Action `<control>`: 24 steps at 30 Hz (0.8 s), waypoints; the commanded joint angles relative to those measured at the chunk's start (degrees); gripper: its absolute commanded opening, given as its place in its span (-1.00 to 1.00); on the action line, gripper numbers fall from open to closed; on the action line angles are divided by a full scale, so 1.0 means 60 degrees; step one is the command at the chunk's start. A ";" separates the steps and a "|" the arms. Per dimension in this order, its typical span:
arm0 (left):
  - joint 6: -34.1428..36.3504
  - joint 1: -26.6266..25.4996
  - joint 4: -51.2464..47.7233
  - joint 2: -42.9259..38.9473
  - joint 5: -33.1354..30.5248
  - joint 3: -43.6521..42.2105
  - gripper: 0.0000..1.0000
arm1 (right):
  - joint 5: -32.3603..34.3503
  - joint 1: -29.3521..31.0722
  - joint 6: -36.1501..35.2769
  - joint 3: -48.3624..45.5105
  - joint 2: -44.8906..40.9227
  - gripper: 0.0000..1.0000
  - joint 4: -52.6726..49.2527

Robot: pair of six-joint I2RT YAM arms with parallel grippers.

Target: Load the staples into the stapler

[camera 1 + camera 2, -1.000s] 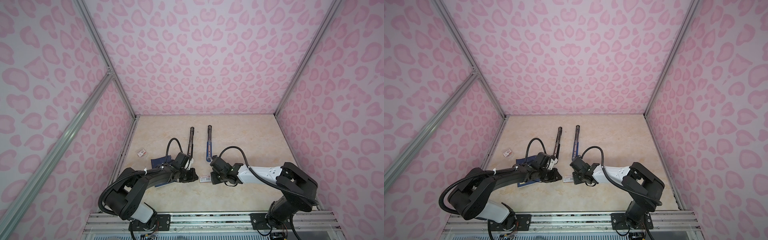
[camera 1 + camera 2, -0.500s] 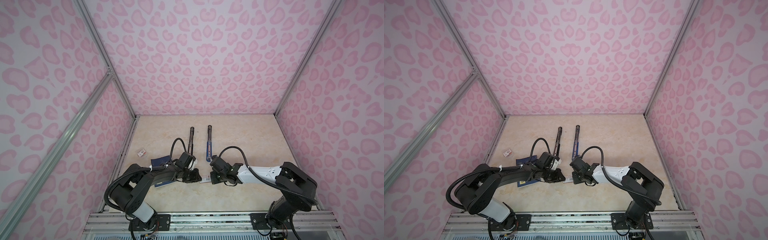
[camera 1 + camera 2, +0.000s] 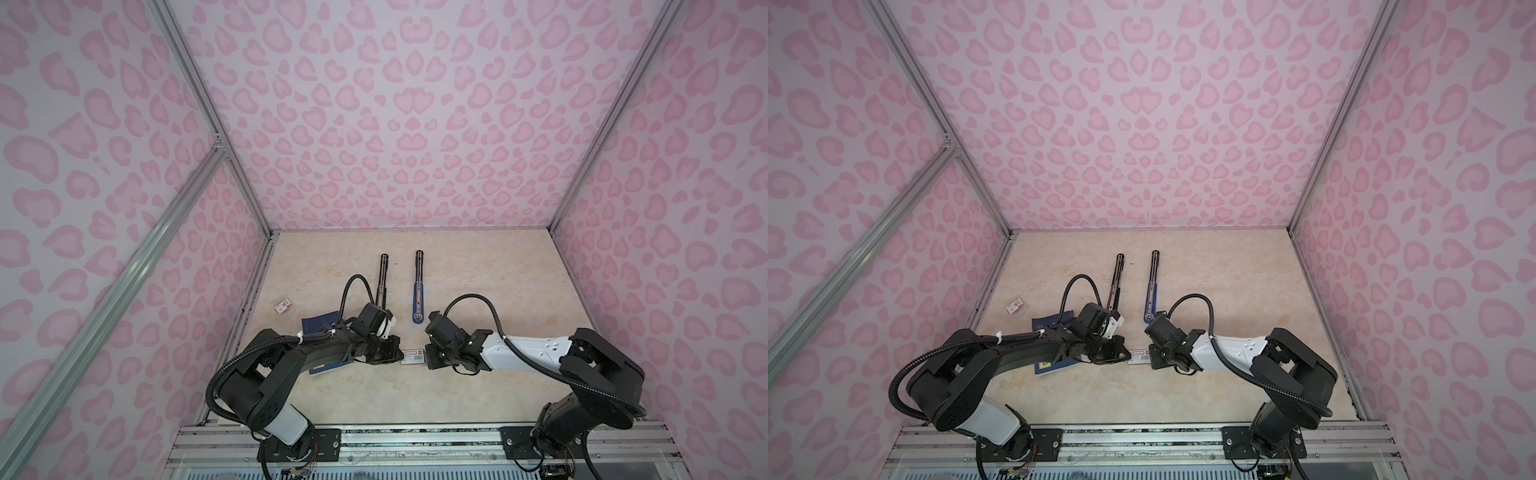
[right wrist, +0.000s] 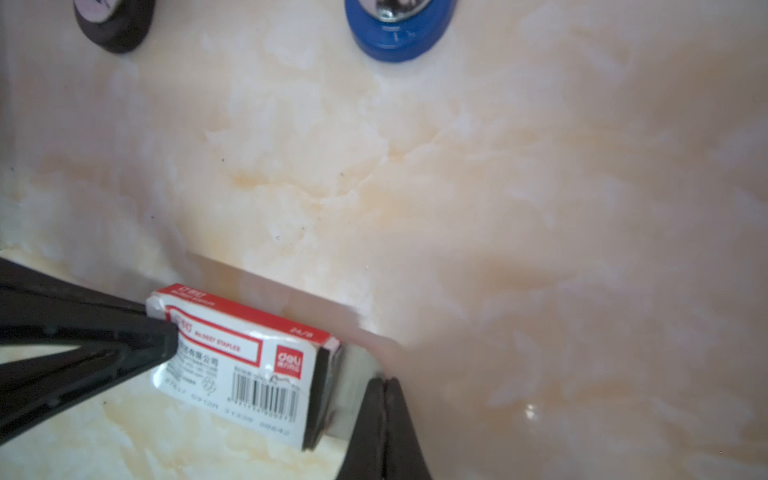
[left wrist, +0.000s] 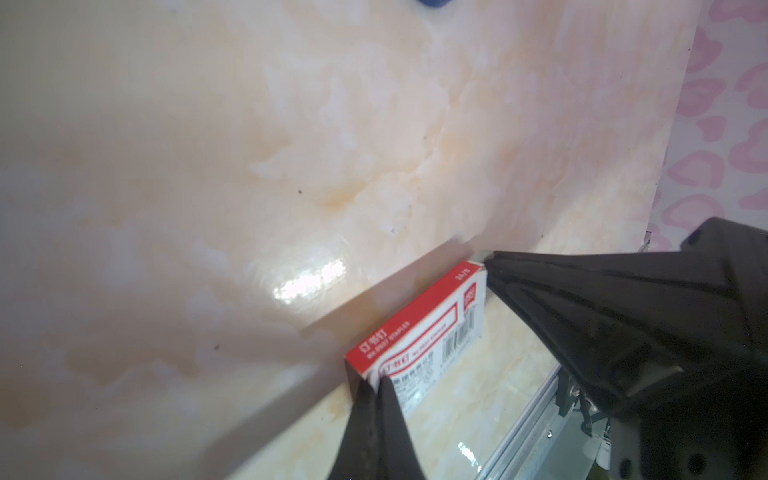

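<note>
L gripper (image 3: 1122, 353) & R gripper (image 3: 1152, 358), both closed, meet at opp. ends of white-red box (image 3: 1139, 356) on table (image 3: 1225, 291). Farther back: blk stapler (image 3: 1116, 278) & blue stapler (image 3: 1151, 286), side by side, apart. Navy booklet (image 3: 1045, 326) partly under L arm. Small box (image 3: 1016, 307) nr left wall.

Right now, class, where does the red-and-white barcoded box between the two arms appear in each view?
In a top view: red-and-white box, lower centre of the picture.
In a top view: same spot.
Left wrist view: against the left fingers' tips.
Right wrist view: beside the right fingers' tips.
Shared landmark: blue stapler's rounded end, beyond the box.
</note>
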 commanded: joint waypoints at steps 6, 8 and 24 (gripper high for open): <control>0.0191 0.0021 -0.0327 -0.0020 -0.0093 0.0104 -0.94 | -0.0095 -0.0171 0.0055 -0.0153 -0.0084 -1.00 -0.0057; 0.0193 0.0021 -0.0350 -0.0008 -0.0074 0.0133 -0.94 | -0.0425 -0.0177 0.0073 -0.0201 -0.0148 -1.00 0.0189; 0.0138 0.0021 -0.0321 -0.0028 -0.0041 0.0162 -0.94 | -0.1464 -0.0056 0.0236 -0.0196 0.0126 -0.48 0.1183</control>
